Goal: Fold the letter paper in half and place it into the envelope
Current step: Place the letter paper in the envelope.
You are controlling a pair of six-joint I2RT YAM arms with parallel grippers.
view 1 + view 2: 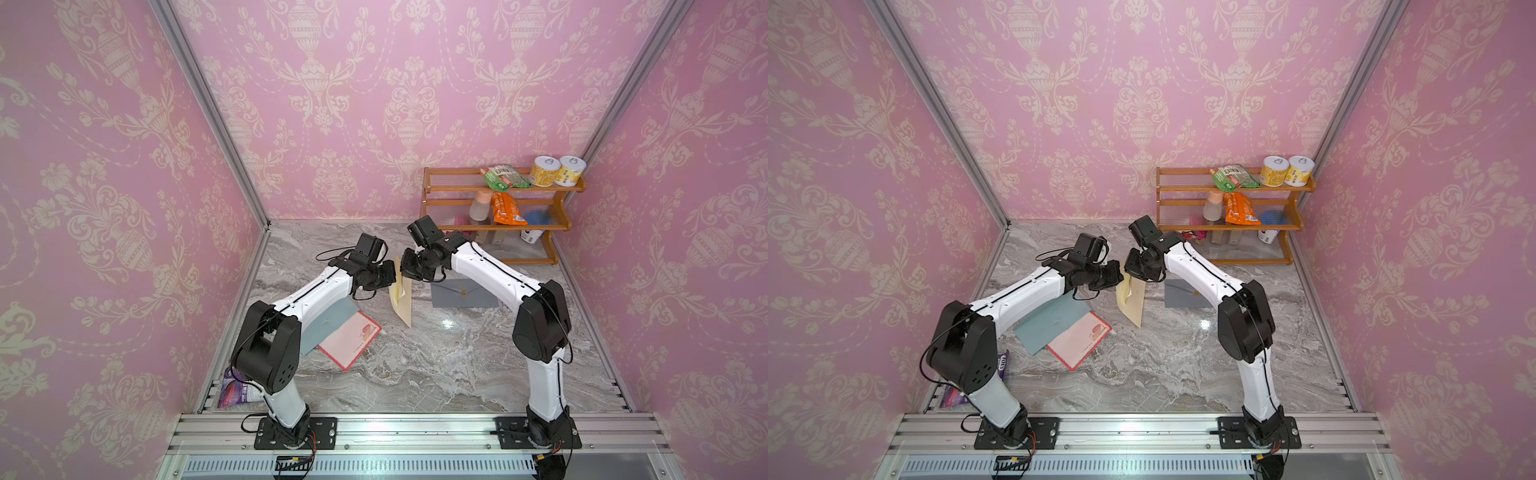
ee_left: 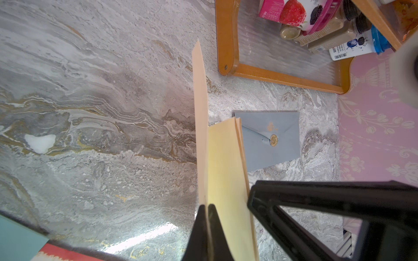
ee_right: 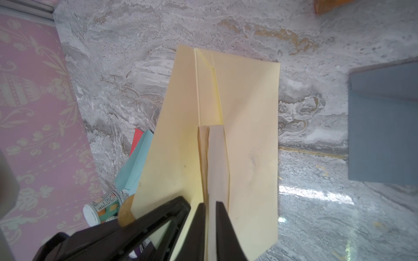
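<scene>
A cream envelope (image 1: 402, 305) (image 1: 1133, 305) hangs edge-on above the middle of the marble table, between my two grippers. My left gripper (image 1: 392, 283) (image 2: 207, 206) is shut on one thin wall of the envelope (image 2: 226, 162), whose yellow inside shows beside it. My right gripper (image 1: 405, 272) (image 3: 211, 203) is closing on a pale folded strip (image 3: 216, 158), apparently the folded letter paper. That strip lies between the walls of the envelope (image 3: 253, 113). How deep it reaches is hidden.
A grey-blue sealed envelope (image 1: 463, 293) lies under the right arm. A teal envelope (image 1: 328, 322) and a red-bordered pink sheet (image 1: 351, 340) lie under the left arm. A wooden shelf (image 1: 498, 226) with cans and packets stands back right. A purple packet (image 1: 232, 388) sits front left.
</scene>
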